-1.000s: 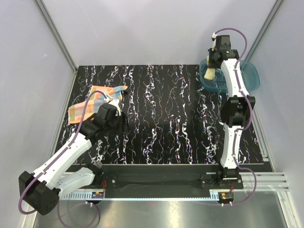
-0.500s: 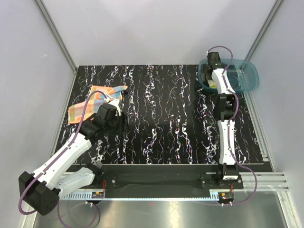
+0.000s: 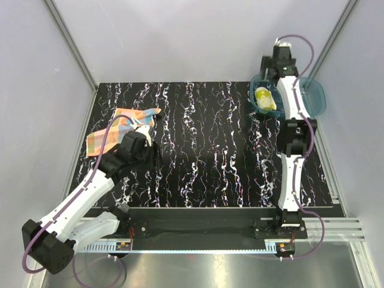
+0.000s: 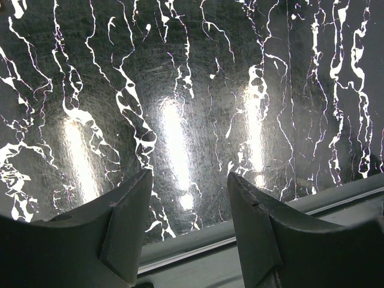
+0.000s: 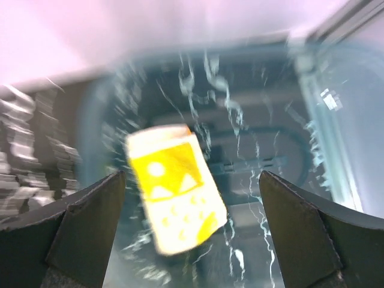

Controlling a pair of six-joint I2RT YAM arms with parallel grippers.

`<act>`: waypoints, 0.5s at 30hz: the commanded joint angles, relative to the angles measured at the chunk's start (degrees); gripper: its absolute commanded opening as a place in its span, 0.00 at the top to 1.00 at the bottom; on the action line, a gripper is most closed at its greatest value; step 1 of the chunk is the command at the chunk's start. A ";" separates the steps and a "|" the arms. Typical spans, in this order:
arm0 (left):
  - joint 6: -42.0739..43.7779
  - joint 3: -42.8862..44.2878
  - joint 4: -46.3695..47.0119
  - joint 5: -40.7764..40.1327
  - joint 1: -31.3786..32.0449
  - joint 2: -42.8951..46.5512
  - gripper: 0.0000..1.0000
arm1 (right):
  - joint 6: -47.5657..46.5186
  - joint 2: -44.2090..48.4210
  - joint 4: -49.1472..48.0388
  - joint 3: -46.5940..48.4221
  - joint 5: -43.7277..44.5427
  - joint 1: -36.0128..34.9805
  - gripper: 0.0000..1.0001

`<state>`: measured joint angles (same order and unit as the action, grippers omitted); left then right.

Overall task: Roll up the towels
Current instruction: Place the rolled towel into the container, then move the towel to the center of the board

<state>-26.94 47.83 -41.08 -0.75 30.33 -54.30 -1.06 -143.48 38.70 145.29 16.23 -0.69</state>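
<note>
The yellow towel (image 3: 264,99) lies rolled up inside the teal bin (image 3: 316,102) at the back right. In the right wrist view this yellow towel (image 5: 177,189) shows pale markings and rests on the bin's floor, below my right gripper (image 5: 192,174). That right gripper (image 3: 270,73) hangs over the bin, open and holding nothing. The orange towel (image 3: 117,129) with light-blue patches lies crumpled on the table's left side. My left gripper (image 3: 156,154) hovers just right of it, apart from it. In the left wrist view the left gripper (image 4: 189,175) is open with only table between its fingers.
The black marbled table (image 3: 210,150) is framed by metal rails. The table's near edge and a rail (image 4: 198,252) show under the left fingers. The bin's translucent wall (image 5: 327,138) surrounds the yellow towel. Plain walls close in at the back and both sides.
My right gripper opened and let the yellow towel go into the bin, dipping down and then lifting. The left arm has hardly moved.
</note>
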 commanded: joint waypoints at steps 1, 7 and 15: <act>0.92 0.07 0.83 -1.18 0.17 0.96 0.42 | 5.18 13.38 -5.73 -4.72 -2.33 -0.01 0.00; 0.75 0.24 0.48 -2.67 0.17 1.22 0.42 | 10.37 27.01 -7.59 -16.86 -9.80 -0.72 0.00; -0.48 1.55 -1.81 -8.91 -0.62 -0.53 0.40 | 17.75 47.39 -13.97 -45.76 -20.71 -6.24 0.00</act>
<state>-27.03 47.86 -41.45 -4.99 30.28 -54.39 11.92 -101.54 28.23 108.57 2.09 -3.81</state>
